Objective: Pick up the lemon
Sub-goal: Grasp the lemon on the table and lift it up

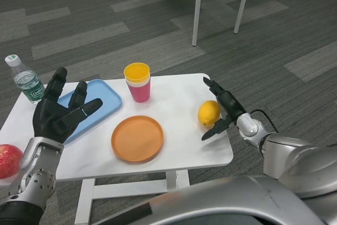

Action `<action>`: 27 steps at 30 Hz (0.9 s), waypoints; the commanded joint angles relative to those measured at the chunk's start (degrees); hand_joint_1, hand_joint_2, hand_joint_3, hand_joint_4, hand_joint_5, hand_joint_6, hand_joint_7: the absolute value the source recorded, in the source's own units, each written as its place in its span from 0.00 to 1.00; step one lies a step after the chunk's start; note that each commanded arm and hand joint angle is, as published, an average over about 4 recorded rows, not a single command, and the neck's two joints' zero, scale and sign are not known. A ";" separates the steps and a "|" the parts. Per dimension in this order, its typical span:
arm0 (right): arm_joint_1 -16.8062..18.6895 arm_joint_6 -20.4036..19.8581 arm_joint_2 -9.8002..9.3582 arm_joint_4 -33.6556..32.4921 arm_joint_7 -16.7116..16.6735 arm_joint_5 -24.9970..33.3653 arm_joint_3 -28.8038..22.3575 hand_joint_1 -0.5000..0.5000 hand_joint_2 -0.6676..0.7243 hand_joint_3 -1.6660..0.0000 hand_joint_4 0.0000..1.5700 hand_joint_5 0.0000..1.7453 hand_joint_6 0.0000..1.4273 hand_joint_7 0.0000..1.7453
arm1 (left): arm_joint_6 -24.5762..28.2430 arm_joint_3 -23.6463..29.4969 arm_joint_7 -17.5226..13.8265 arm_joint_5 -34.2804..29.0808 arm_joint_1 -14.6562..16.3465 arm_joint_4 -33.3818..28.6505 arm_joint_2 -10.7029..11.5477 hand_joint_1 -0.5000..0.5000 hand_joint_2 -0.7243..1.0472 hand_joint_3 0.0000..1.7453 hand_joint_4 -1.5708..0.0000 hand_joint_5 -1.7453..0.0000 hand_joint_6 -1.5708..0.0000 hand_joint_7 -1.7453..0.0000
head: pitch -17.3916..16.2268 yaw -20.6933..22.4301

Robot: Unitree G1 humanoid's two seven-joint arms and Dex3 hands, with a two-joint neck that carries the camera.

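The lemon (209, 113) is lying on the white counter (179, 146), near its right edge, to the right of the orange plate (137, 138). It is not lifted yet. The right hand (223, 109) is waiting just beside it with the fingers (212, 130) spread on both sides, apparently not touching, so closing and lifting are remaining. The left hand (58, 113) is hovering with spread fingers, holding nothing. The lemon is looking bright yellow, smooth and oval.

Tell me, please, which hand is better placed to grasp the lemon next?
The right hand: it is open right beside the lemon, fingers either side. The left hand hovers over the blue tray, far across the table.
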 commanded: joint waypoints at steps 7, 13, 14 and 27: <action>-2.43 1.22 0.81 3.08 -0.32 0.18 2.47 0.04 0.18 1.00 0.02 0.00 0.00 0.04 | -0.92 0.13 -0.39 -0.08 0.60 0.06 0.37 1.00 0.95 0.05 1.00 1.00 1.00 0.96 | -0.23 0.34; -3.26 1.62 0.81 4.62 -0.23 0.09 4.27 0.04 0.14 1.00 0.02 0.00 0.00 0.04 | -0.92 0.09 -0.39 -0.14 0.60 0.06 0.37 1.00 0.95 0.05 1.00 1.00 1.00 0.96 | -0.43 0.24; -3.31 1.66 0.81 4.80 -0.19 0.09 4.40 0.04 0.14 1.00 0.01 0.00 0.00 0.04 | -0.92 0.09 -0.39 -0.12 0.60 0.06 0.37 1.00 0.95 0.05 1.00 1.00 1.00 0.96 | -0.48 0.31; -4.45 1.88 1.16 6.46 2.93 0.00 8.36 0.04 0.09 1.00 0.00 0.00 0.00 0.04 | -0.92 -0.31 -0.30 -0.08 0.91 -0.03 0.28 1.00 0.95 0.05 1.00 1.00 1.00 0.96 | -1.92 1.09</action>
